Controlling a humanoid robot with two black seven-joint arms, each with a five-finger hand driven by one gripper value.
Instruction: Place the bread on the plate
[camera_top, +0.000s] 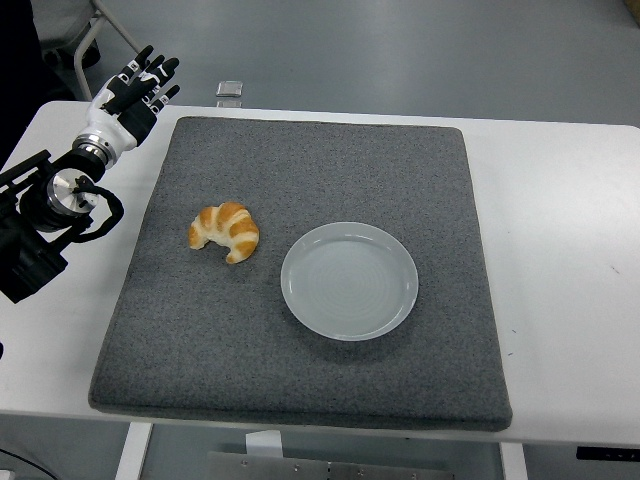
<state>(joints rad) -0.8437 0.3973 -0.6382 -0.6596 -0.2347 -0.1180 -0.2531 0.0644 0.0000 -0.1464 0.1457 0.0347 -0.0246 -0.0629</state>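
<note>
Lying on the grey mat (300, 340) beside the plate (349, 281), the bread (225, 230) sits well apart from the empty, straight-fingered left hand (135, 90).

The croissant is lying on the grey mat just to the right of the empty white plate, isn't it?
Not quite. In the head view the croissant does lie on the grey mat, but to the left of the empty white plate, not the right.
</note>
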